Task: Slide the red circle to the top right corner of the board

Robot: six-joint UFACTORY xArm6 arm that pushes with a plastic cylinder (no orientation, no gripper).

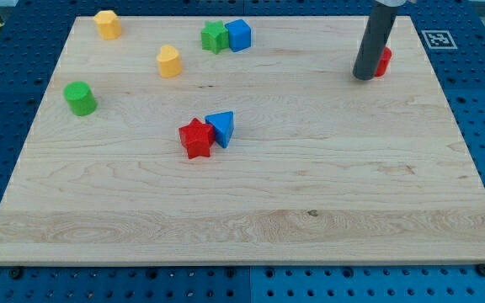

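Observation:
The red circle [383, 61] sits near the board's top right, mostly hidden behind my rod. Only its right edge shows. My tip [364, 77] rests on the board just left of and slightly below the red circle, touching or nearly touching it. The wooden board [310, 210] fills most of the view, and its top right corner lies a short way up and to the right of the circle.
A red star [196, 138] touches a blue triangle [222, 128] at centre. A green block [215, 37] touches a blue cube [238, 34] at top. Two yellow blocks [107, 23] [169, 61] and a green cylinder [80, 98] lie left. A marker tag [437, 39] sits off-board.

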